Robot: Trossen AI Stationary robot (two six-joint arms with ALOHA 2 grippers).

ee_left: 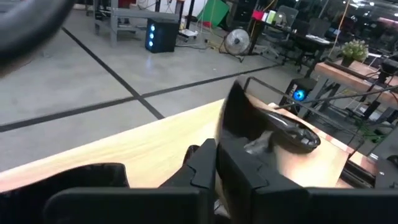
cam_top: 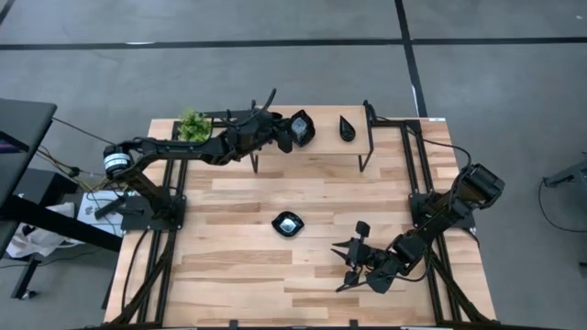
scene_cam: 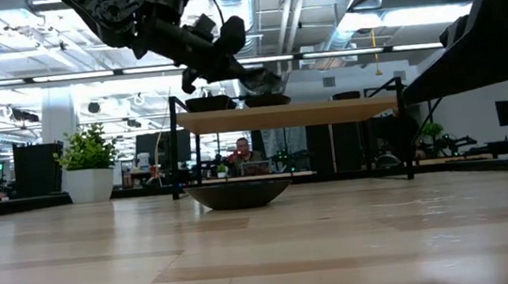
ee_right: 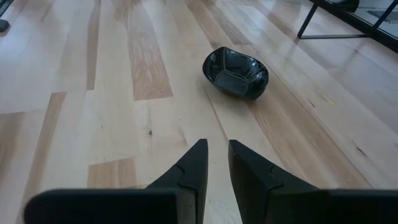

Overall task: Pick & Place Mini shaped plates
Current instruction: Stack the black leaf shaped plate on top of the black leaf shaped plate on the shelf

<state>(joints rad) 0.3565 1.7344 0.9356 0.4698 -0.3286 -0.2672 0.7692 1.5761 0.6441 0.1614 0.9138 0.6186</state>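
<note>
Two mini shaped plates are resting on the raised shelf point(cam_top: 404, 124) at the far edge of the table point(cam_top: 229, 247): a square dish point(cam_top: 302, 127) and, to its right, a teardrop dish point(cam_top: 347, 128); the left gripper point(cam_top: 286, 133) is hovering at the square dish with its fingers around the rim, apparently setting it down or just letting go; a third plate point(cam_top: 288, 223) is waiting mid-table, unplaced. The right gripper point(cam_top: 351, 266) is idling near the front right with its fingers nearly together, holding nothing, aimed toward that plate; a potted plant point(cam_top: 193, 125) is standing at the far left.
</note>
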